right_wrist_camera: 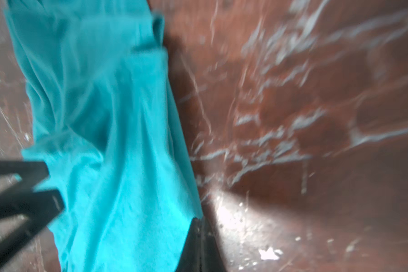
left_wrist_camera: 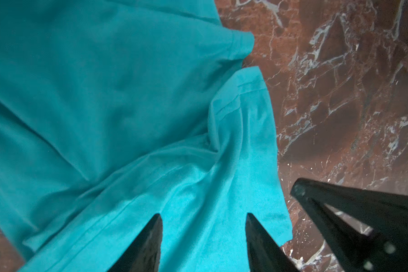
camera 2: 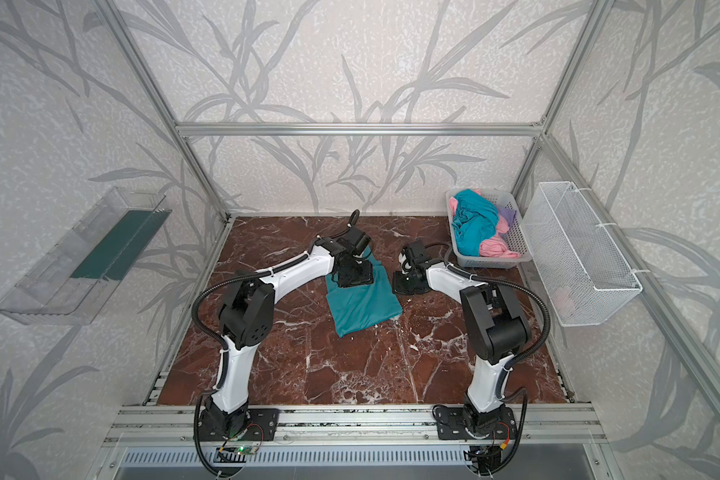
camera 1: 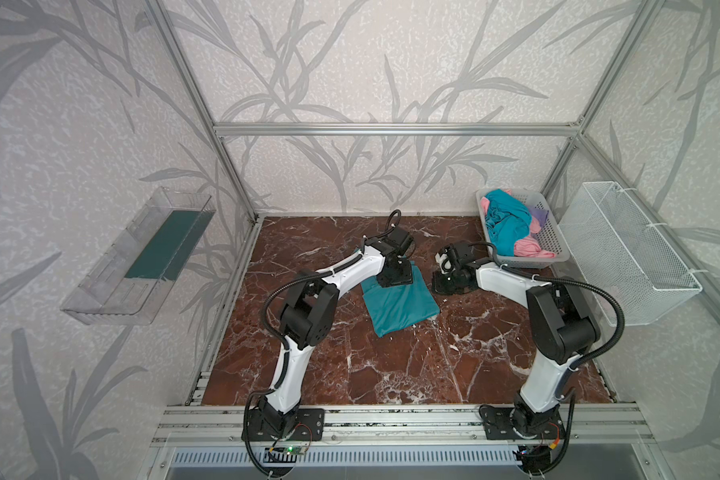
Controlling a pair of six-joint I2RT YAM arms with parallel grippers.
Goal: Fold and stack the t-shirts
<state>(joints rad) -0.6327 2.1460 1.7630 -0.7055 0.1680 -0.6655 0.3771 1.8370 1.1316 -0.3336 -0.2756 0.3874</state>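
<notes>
A teal t-shirt lies partly folded at the middle of the marble table. My left gripper hangs over the shirt's middle. It is open, with its two black fingers astride a raised fold of teal cloth. My right gripper is shut, its tips low at the shirt's far right edge. The left wrist view shows a thin strip of marble between it and the cloth. More t-shirts lie bunched in the grey basket: teal, pink and lilac.
The grey perforated basket stands at the back right corner of the table. A white wire basket hangs on the right wall and a clear plastic tray on the left wall. Aluminium frame posts border the table.
</notes>
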